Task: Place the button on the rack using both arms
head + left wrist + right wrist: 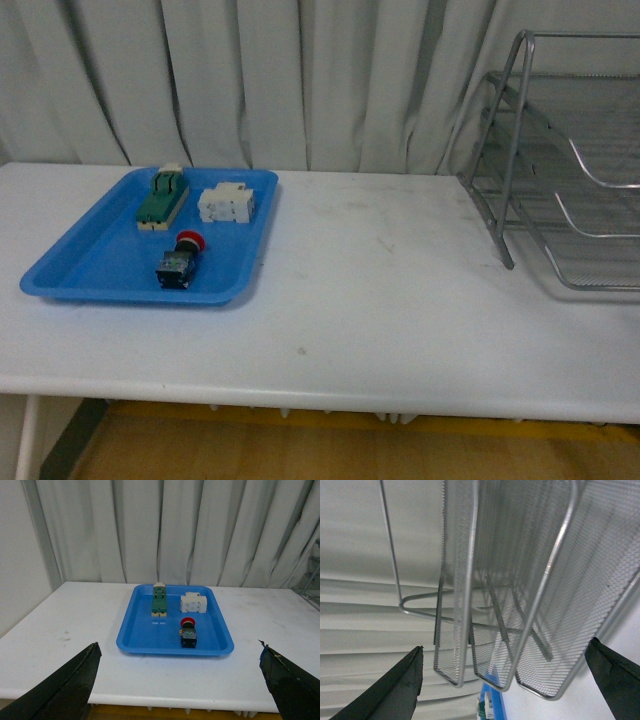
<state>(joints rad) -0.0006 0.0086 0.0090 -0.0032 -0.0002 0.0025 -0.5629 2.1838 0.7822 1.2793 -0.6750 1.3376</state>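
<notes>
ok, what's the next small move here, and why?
Probably ease the left end effector forward and down toward the button. The button lies ungrasped in the blue tray, the left end effector is open and well short of it, and the rack stands at the table's far right.

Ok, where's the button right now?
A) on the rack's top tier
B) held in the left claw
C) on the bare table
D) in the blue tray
D: the button lies in the blue tray, nearer the robot than the white part.
</notes>
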